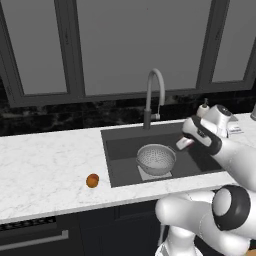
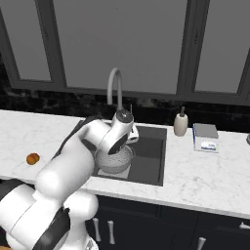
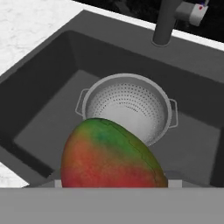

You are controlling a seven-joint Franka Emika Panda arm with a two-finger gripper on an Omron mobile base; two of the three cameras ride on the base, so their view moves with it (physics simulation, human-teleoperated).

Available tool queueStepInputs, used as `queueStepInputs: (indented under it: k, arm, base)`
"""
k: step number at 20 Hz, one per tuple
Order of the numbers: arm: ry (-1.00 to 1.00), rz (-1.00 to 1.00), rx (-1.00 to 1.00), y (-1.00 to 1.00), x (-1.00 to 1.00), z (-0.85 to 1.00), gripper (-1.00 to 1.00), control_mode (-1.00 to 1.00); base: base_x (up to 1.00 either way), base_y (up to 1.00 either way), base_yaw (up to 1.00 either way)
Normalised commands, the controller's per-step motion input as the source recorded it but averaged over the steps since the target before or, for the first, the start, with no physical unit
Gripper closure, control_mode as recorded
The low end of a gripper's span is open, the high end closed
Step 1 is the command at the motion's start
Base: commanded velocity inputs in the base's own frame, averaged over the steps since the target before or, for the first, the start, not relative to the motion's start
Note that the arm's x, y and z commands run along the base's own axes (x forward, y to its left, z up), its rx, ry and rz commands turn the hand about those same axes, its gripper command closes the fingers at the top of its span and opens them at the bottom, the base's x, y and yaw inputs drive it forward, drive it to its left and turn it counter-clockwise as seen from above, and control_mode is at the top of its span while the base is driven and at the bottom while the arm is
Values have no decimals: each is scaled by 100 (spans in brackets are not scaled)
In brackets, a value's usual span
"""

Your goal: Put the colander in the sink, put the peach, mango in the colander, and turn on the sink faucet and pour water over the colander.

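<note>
The gripper (image 1: 183,144) holds the mango (image 3: 109,155) over the sink (image 1: 120,150), its jaws wide around the fruit. The colander (image 1: 156,159) sits empty below. The peach (image 1: 92,180) lies on the counter (image 1: 45,165) at nine o'clock; the faucet (image 1: 152,95) stands at twelve, a soap pump bottle (image 2: 180,123) at two.

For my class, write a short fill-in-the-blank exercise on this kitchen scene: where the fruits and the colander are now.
1. The colander sits inside the ____.
2. The peach lies on the ____ counter, left of the sink.
3. The gripper is carrying the ____ above the sink.
4. No water runs from the ____ behind the basin.

Missing words: sink; marble; mango; faucet
</note>
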Motion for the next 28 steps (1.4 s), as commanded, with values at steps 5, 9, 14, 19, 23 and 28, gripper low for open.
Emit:
queueStepInputs:
  k: [5,9,14,19,23,28]
  arm:
    - [-13,6,0,0,17,-28,100,-100]
    - [-22,4,1,-1,7,-22,100,-100]
    - [-11,3,1,2,19,-17,100,-100]
    - [-1,2,0,8,26,-19,100,-100]
    - [0,3,0,6,30,-23,100,-100]
    - [0,3,0,4,26,-28,100,-100]
  base:
    - [0,0,0]
    - [0,0,0]
    - [0,0,0]
    - [0,0,0]
    - [0,0,0]
    - [0,0,0]
